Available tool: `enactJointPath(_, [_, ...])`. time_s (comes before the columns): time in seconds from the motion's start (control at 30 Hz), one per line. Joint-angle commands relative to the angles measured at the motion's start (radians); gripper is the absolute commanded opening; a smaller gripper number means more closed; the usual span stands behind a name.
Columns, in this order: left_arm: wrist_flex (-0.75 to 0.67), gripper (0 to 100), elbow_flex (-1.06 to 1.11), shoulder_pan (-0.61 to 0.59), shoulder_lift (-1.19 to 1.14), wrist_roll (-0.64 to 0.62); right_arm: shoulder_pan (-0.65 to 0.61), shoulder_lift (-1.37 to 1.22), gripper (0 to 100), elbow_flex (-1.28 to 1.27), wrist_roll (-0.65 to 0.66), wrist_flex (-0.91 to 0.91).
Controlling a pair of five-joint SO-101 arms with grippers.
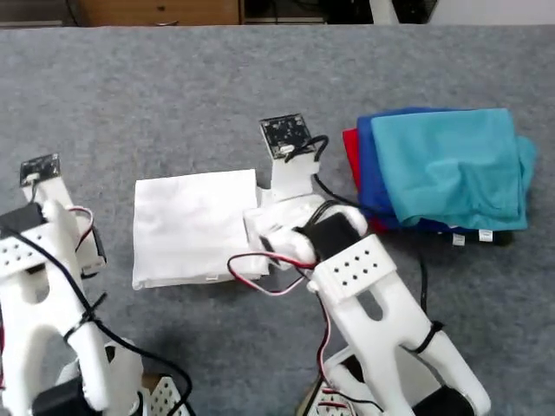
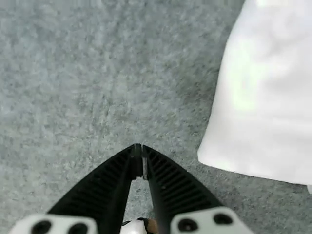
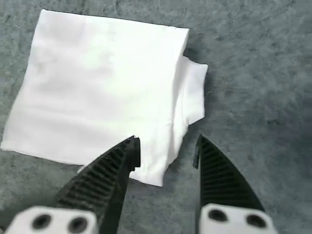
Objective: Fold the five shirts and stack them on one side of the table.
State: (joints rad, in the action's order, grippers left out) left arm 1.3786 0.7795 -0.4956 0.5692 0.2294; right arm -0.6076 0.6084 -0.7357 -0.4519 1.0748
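A folded white shirt (image 1: 191, 225) lies flat on the grey table (image 1: 173, 95), left of centre. My right gripper (image 3: 165, 151) hangs open over the shirt's (image 3: 97, 83) edge, where a bunched fold sticks out; one finger is above the cloth, the other above bare table. The right arm (image 1: 364, 269) stands over that same edge. My left gripper (image 2: 141, 152) is shut with nothing in it, low over bare table just beside a corner of the white shirt (image 2: 263, 97). The left arm (image 1: 43, 251) stands at the table's left edge.
At the right lies a stack of folded shirts: a teal one (image 1: 451, 165) on top, a blue one (image 1: 368, 173) under it, a red one (image 1: 350, 152) at the bottom. Wooden furniture (image 1: 156, 10) stands beyond the far edge.
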Motion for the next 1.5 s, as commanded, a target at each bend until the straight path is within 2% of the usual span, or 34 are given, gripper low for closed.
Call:
enactJointPath(0.0, [-0.014,2,0.041,-0.032,0.048,-0.011,-0.027,-0.045,19.6,0.019,-0.048,-0.014])
enactJointPath(0.27, [-0.212,2,0.324,-0.032,0.170,0.037,-0.027,-0.265,20.1,0.102,-0.216,-0.034])
enactJointPath(0.33, [-0.264,2,0.379,-0.032,0.219,0.035,-0.027,-0.321,25.3,0.117,-0.245,-0.026])
enactJointPath(0.5, [-0.373,2,0.502,-0.031,0.320,0.037,-0.058,-0.417,45.8,0.119,-0.305,-0.032])
enactJointPath(0.57, [-0.402,2,0.548,-0.029,0.351,0.032,-0.082,-0.433,48.4,0.117,-0.307,-0.034])
enactJointPath(0.87, [-0.416,2,0.595,-0.028,0.427,0.035,-0.166,-0.446,41.9,0.110,-0.308,-0.176])
enactJointPath(0.97, [-0.416,2,0.598,-0.028,0.438,0.035,-0.168,-0.447,41.9,0.110,-0.361,-0.210])
enactJointPath(1.47, [-0.416,2,0.600,-0.029,0.438,0.037,-0.168,-0.694,41.5,0.143,-0.381,-0.230])
